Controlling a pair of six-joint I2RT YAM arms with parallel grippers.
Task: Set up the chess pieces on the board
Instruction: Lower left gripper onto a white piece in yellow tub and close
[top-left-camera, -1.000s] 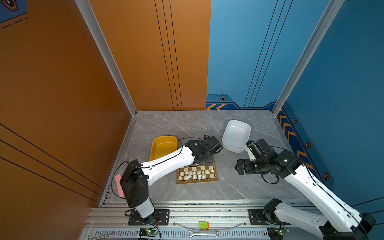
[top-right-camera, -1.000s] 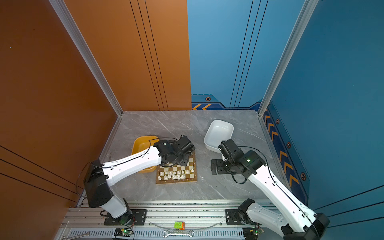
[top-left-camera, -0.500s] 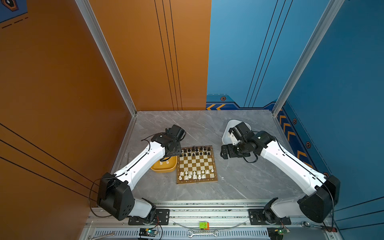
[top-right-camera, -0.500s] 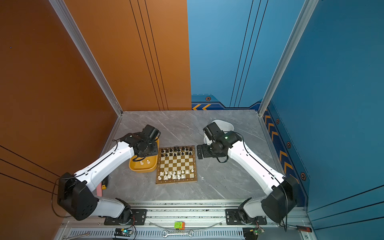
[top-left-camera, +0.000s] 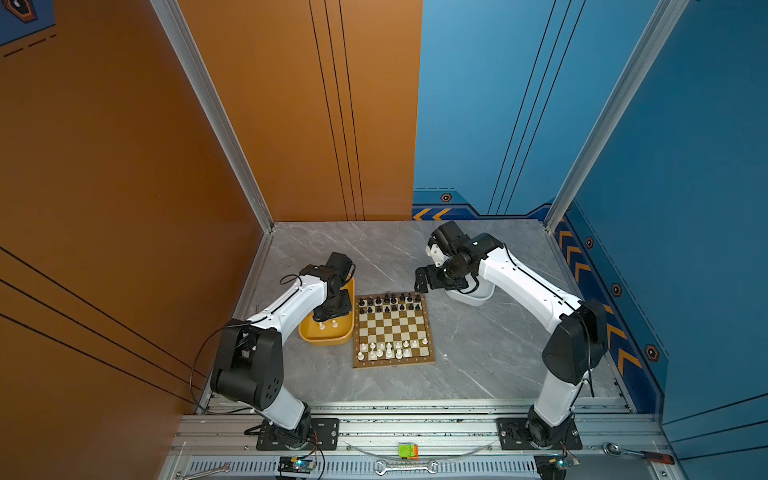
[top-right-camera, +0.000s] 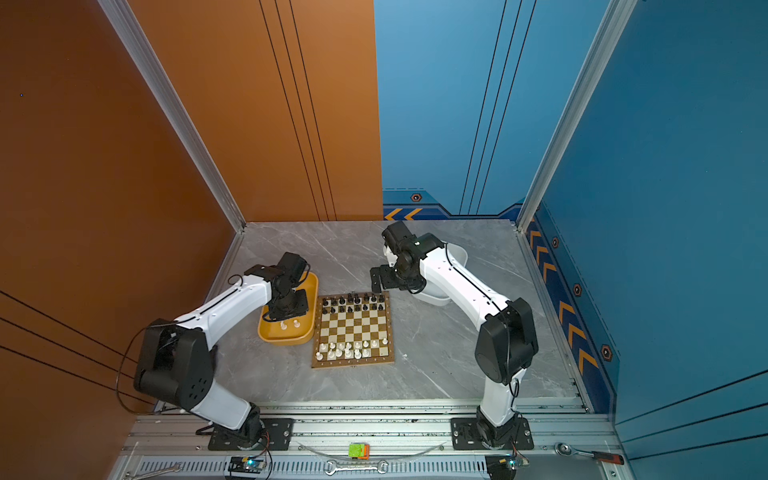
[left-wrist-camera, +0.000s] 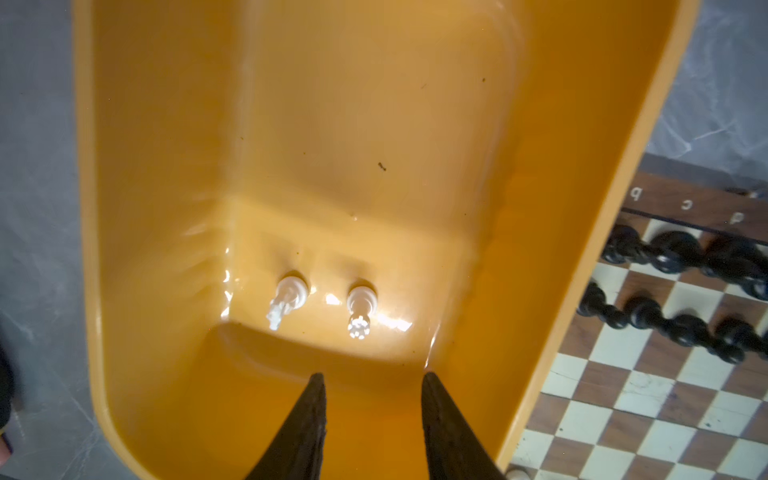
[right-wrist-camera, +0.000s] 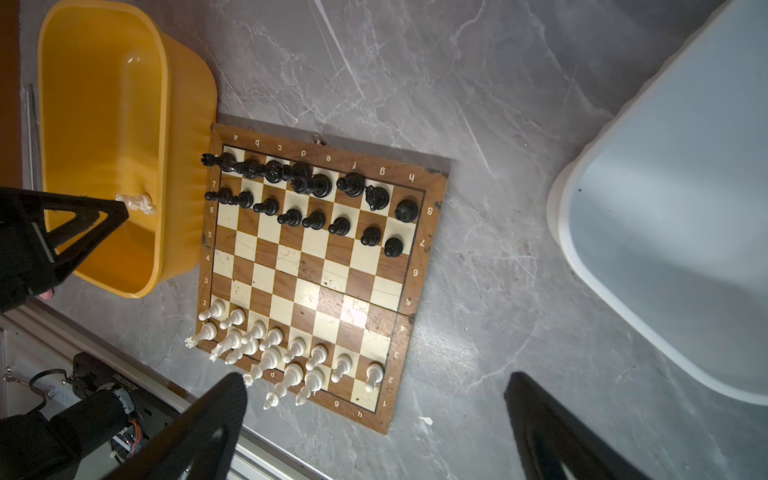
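The board (top-left-camera: 394, 365) (top-right-camera: 352, 365) lies mid-table. Black chess pieces (top-left-camera: 390, 303) fill its two far rows and cream-white chess pieces (top-left-camera: 390, 349) stand in the two near rows. A knight-like white piece (left-wrist-camera: 286, 299) and a crowned one (left-wrist-camera: 360, 309) stand in the yellow tub (left-wrist-camera: 374, 124) left of the board. My left gripper (left-wrist-camera: 371, 376) hangs open inside that tub, just short of the two, holding nothing. My right gripper (right-wrist-camera: 376, 376) is wide open and empty, high by the board's far right corner (top-left-camera: 422, 280).
A white tub (top-left-camera: 473, 298) sits right of the board, partly under the right arm. The yellow tub (top-left-camera: 326, 341) touches the board's left edge. Wrenches (top-left-camera: 405, 467), a ratchet (top-left-camera: 640, 455) and a small green block (top-left-camera: 408, 450) lie on the front rail.
My left arm left the board's far rows and swung left into the yellow tub. My right arm moved from beside the board's right side toward its far right corner.
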